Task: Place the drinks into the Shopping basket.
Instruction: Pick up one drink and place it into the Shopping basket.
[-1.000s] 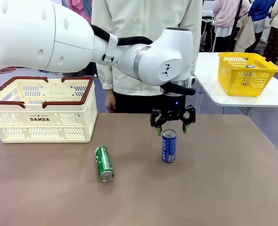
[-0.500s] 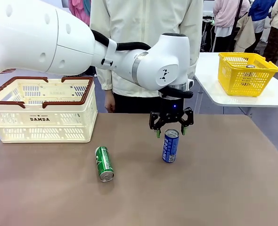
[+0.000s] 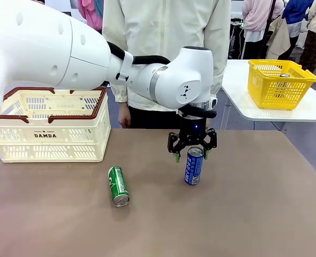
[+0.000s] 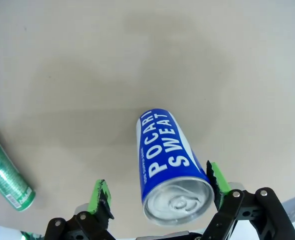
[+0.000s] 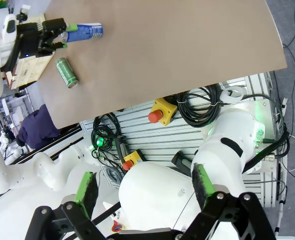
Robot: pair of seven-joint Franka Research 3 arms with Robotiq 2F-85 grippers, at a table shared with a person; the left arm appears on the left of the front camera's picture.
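On the brown counter [image 3: 243, 214] I am counting two drinks: one blue can [image 3: 193, 167] standing near the middle, leaning a touch, and one green can [image 3: 118, 186] lying on its side to the blue one's left, well apart from it. Neither is sitting in the Shopping basket [image 3: 51, 136], which is resting at the counter's far left with its brown handles folded out. My left pincer [image 3: 191, 156] is hanging straight down over the blue can, jaws spread wide and straddling its silver top, clamped on nothing. Through the left wrist camera I am seeing one green pad to each side of the can, one just beside the rim; I cannot tell whether it is touching. My right pincer [image 5: 145, 189] is gaping too, with nothing between its two pads. One person [image 3: 166, 43] in a pale jacket is standing at the far side. A second, smaller yellow basket [image 3: 278, 83] is sitting on a white side table to the right
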